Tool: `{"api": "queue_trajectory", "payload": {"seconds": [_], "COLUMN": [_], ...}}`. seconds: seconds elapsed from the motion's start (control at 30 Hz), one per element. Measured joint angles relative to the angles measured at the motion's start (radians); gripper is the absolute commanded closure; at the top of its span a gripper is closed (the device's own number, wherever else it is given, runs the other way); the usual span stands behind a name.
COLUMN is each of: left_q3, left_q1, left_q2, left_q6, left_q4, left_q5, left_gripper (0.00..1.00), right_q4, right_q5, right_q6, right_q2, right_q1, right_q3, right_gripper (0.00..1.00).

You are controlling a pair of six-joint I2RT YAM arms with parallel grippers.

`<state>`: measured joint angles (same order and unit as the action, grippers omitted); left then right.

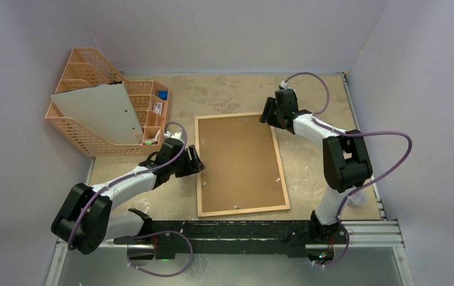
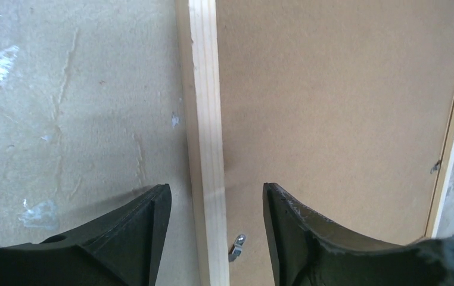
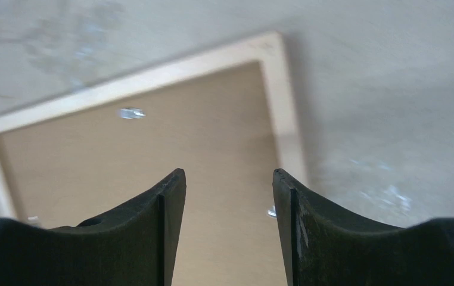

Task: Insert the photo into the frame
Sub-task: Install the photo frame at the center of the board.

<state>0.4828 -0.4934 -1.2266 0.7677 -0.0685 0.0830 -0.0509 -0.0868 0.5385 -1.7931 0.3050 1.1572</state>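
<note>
The left tool (image 2: 215, 189) is hanging with its jaws spread wide, one finger on each side of the frame's (image 2: 204, 89) left wooden rail, straddling it and gripping nothing. Across the way, the right tool (image 3: 229, 173) is hovering over the far right corner with its jaws just as wide, and nothing is sitting between them either.

Moving outward, the frame is lying flat and face down in the middle of the desk (image 1: 224, 95), with the brown backing board (image 1: 236, 161) filling its opening from rail to rail. A small metal tab (image 2: 236, 245) is poking up just inside the left rail, and I cannot tell whether it is bent down over the board.

The photo itself is not showing in any view. I'm judging that it is lying under that board, which would put the main job behind us. What is looking left is pressing the tabs down and perhaps turning the frame over.

Off at the far left, a pale sheet (image 1: 102, 113) is leaning in the orange organizer (image 1: 81, 137), well apart from the frame.
</note>
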Motion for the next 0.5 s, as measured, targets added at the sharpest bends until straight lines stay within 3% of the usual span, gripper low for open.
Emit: {"api": "queue_trajectory", "payload": {"seconds": [0.1, 0.23, 0.33, 0.5], "left_q3": [0.010, 0.019, 0.024, 0.024], "left_q1": [0.000, 0.000, 0.000, 0.000], "left_q2": [-0.016, -0.069, -0.087, -0.098], "left_q6": [-0.001, -0.001, -0.001, -0.002], "left_q4": [0.002, 0.014, 0.032, 0.052], "left_q5": [-0.028, -0.040, -0.039, -0.035], "left_gripper": [0.45, 0.55, 0.56, 0.58], "right_q4": [0.050, 0.128, 0.195, 0.254], "right_q5": [0.059, 0.161, 0.239, 0.307], "right_q6": [0.029, 0.081, 0.134, 0.230], "right_q2": [-0.001, -0.024, -0.080, -0.198], "right_q1": [0.009, 0.041, 0.063, 0.083], "right_q3": [0.034, 0.065, 0.071, 0.070], "right_gripper": [0.42, 0.51, 0.57, 0.58]}}
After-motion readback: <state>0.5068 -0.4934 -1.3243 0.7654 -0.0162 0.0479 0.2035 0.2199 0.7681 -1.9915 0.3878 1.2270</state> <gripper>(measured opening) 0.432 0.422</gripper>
